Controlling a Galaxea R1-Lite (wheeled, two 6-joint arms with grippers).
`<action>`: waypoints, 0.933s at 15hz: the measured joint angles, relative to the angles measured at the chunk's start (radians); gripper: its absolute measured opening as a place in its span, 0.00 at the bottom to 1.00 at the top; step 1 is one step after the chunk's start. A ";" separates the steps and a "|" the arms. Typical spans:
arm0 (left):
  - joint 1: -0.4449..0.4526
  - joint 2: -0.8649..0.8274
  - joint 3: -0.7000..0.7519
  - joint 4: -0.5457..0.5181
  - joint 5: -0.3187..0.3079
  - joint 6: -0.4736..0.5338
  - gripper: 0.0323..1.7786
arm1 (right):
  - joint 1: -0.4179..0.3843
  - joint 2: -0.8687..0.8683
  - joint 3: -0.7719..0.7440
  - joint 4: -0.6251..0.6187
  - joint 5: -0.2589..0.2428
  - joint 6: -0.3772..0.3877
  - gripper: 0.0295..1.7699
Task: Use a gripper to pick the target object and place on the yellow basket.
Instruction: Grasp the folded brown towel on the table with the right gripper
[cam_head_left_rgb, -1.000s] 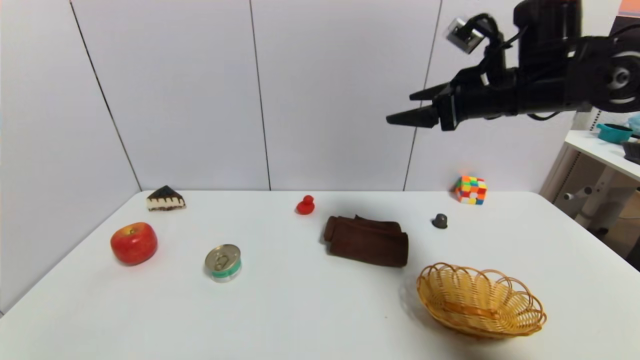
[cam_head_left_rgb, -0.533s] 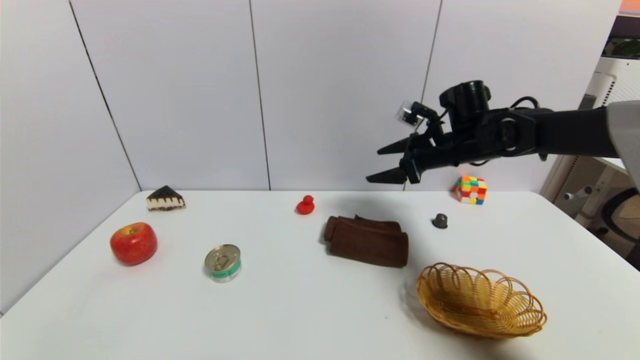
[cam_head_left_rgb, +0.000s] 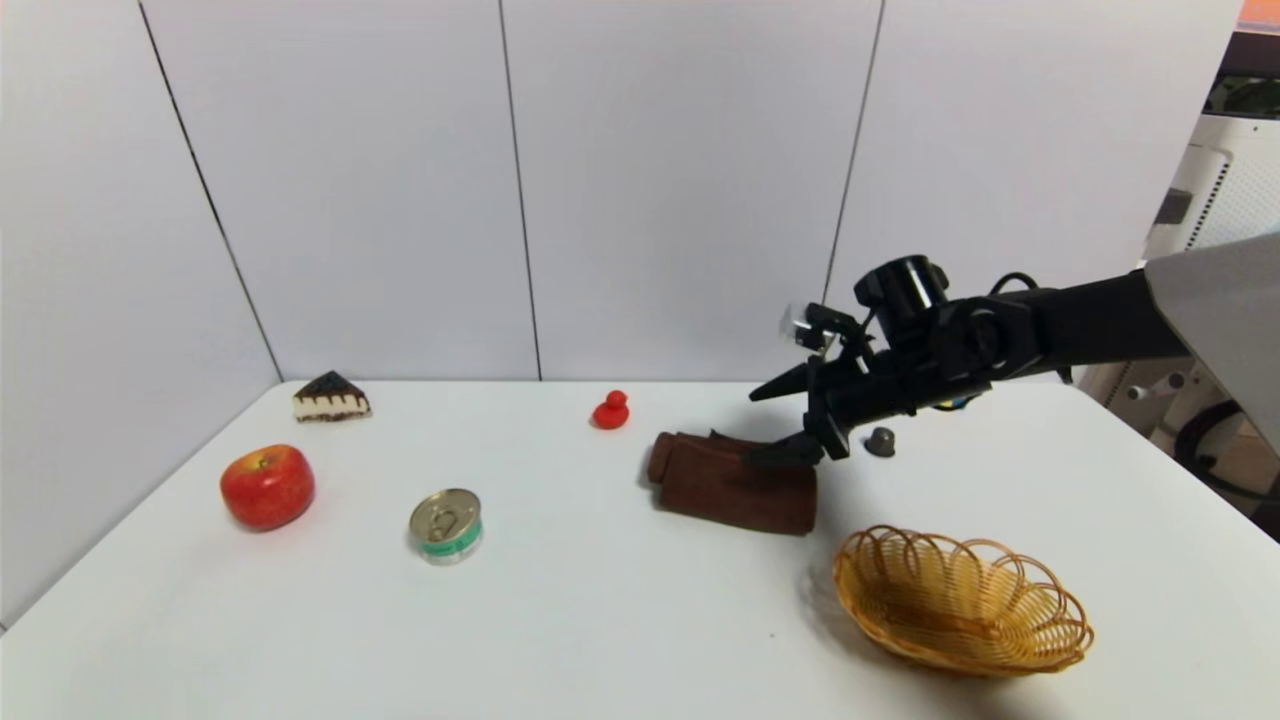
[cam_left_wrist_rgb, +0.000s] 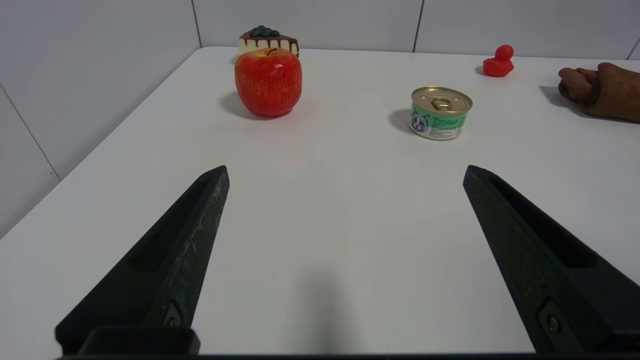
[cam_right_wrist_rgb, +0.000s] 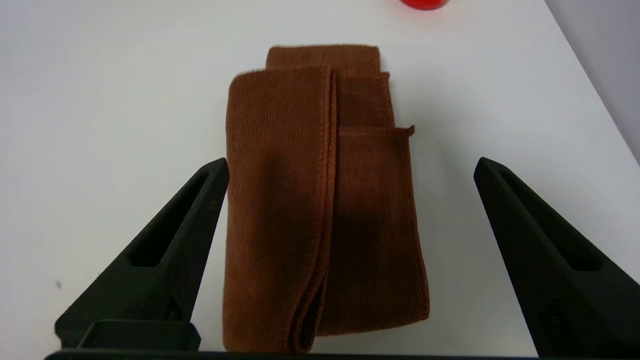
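My right gripper (cam_head_left_rgb: 775, 425) hangs just above the folded brown towel (cam_head_left_rgb: 730, 482), a little right of centre in the head view, with its two fingers spread wide. In the right wrist view the right gripper (cam_right_wrist_rgb: 350, 167) frames the towel (cam_right_wrist_rgb: 320, 200): one fingertip (cam_right_wrist_rgb: 217, 172) sits at the towel's edge on one side and the other stands clear of the cloth on the opposite side, over bare table. I cannot tell whether either tip touches the cloth or the surface. The towel lies flat on the white table (cam_head_left_rgb: 600, 620), folded lengthwise, its layered hems showing.

The yellow basket (cam_head_left_rgb: 962, 600) sits at the lower right of the head view, near the towel's right end but apart from it, with nothing in it.

My left gripper (cam_left_wrist_rgb: 345, 170) shows only in the left wrist view, fingers wide apart above bare table.

Across the head view lie a red apple (cam_head_left_rgb: 267, 486) at left, a cake slice (cam_head_left_rgb: 331, 397) behind it, a small tin can (cam_head_left_rgb: 446, 525), a red duck toy (cam_head_left_rgb: 611, 410) behind the towel, and a small dark grey knob (cam_head_left_rgb: 880, 441) just right of my wrist.
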 joint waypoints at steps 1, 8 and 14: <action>0.000 0.000 0.000 0.000 0.000 0.000 0.95 | 0.000 0.000 0.014 0.001 0.001 -0.048 0.96; 0.000 0.000 0.000 0.000 0.000 0.000 0.95 | 0.031 0.007 0.060 -0.009 -0.029 -0.089 0.96; 0.000 0.000 0.000 0.000 0.000 0.000 0.95 | 0.038 0.081 0.060 -0.103 -0.056 -0.128 0.96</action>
